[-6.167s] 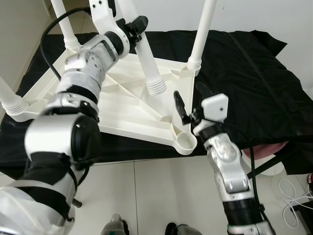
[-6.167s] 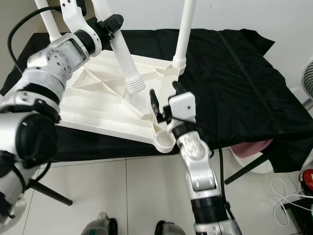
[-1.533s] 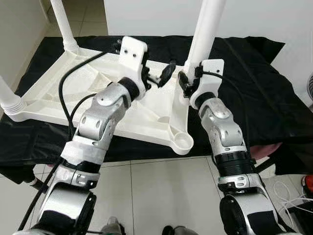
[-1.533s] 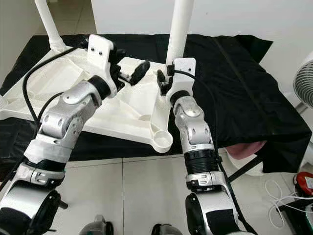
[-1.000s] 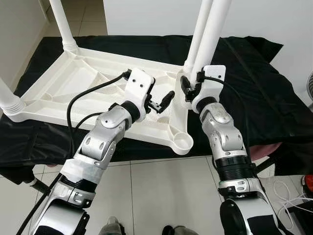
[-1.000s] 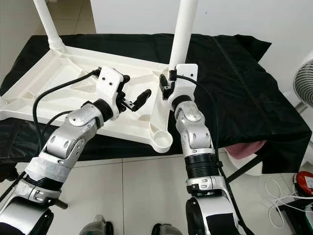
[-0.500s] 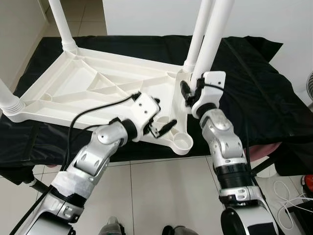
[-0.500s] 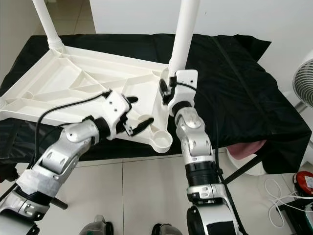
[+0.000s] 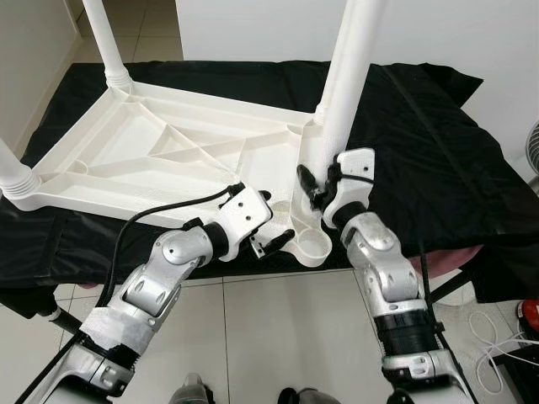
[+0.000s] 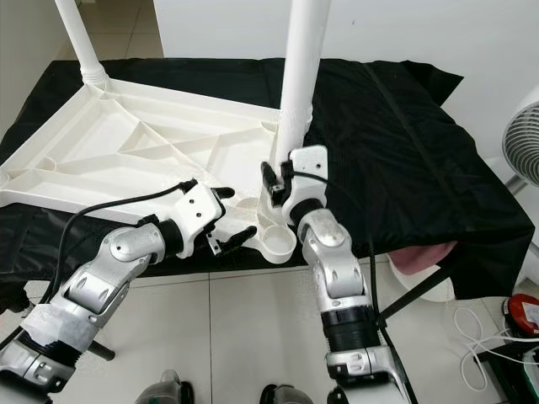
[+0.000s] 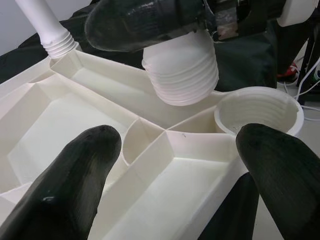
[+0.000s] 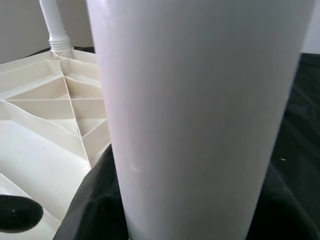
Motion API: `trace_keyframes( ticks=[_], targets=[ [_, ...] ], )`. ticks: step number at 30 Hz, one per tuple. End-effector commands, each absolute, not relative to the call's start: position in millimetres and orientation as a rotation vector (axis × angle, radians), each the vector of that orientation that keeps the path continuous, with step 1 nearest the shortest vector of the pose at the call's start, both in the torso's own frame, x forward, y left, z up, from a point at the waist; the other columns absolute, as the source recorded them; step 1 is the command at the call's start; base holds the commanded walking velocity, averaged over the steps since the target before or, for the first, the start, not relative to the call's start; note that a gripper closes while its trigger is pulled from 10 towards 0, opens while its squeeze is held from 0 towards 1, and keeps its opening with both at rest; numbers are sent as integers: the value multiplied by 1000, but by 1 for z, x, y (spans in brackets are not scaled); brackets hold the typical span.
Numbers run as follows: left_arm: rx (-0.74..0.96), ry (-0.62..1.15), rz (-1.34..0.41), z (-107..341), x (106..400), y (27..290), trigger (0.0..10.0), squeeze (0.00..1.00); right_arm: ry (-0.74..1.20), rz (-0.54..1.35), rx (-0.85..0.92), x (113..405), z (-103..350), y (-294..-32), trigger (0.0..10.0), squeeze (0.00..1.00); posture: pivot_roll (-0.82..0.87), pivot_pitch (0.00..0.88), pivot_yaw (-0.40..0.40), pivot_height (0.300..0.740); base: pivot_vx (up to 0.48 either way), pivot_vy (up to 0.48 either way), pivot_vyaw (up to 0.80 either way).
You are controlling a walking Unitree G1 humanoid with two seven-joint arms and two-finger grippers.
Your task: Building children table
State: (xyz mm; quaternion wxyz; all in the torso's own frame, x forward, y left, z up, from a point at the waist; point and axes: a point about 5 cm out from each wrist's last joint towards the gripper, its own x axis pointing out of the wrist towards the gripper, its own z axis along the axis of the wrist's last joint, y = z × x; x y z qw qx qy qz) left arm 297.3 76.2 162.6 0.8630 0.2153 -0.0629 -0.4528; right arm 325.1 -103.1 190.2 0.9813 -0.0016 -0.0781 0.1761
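The white tabletop [image 9: 160, 160] lies upside down on a black cloth. Legs stand screwed in at its far left corner [image 9: 108, 46] and left corner [image 9: 12, 171]. My right gripper [image 9: 318, 178] is shut on a loose white leg [image 9: 345, 84], holding it near upright. Its threaded end [image 11: 182, 75] hangs just above the ribs, a little short of the empty near-corner socket [image 9: 313, 246]. My left gripper [image 9: 274, 217] is open beside that socket, its fingers [image 11: 65, 180] spread over the tabletop's near edge with nothing between them.
The black cloth [image 9: 438, 143] covers the surface to the right of the tabletop. White floor tiles [image 9: 278, 337] lie below the near edge. A fan [image 10: 524, 135] stands at the far right, with cables [image 10: 480, 332] on the floor.
My right gripper has carried the leg down and nearer, toward the near-corner socket. My left gripper, off the leg, has dropped back to the tabletop's near edge and stayed open.
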Motion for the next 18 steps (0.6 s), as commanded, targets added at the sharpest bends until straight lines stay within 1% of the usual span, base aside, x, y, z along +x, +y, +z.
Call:
trace_keyframes(
  ticks=[1, 8, 10, 12, 18],
  targets=[
    [466, -129, -958, 157, 293, 76, 10000, 0, -175, 370, 6, 319, 192, -102, 10000, 0, 51, 65, -73, 740, 0, 0, 0],
    [454, -103, -992, 147, 280, 78, 10000, 0, -199, 413, 0, 301, 185, -99, 10000, 0, 51, 60, -74, 740, 0, 0, 0],
    [447, -129, -974, 147, 276, 76, 10000, 0, -189, 434, -34, 294, 180, -99, 10000, 0, 50, 58, -74, 740, 0, 0, 0],
    [406, -112, -963, 146, 273, 75, 10000, 0, -181, 444, -38, 289, 177, -100, 10000, 0, 49, 61, -73, 740, 0, 0, 0],
    [364, -137, -913, 150, 272, 78, 10000, 0, -196, 438, -69, 282, 175, -106, 10000, 0, 41, 68, -68, 740, 0, 0, 0]
  ],
)
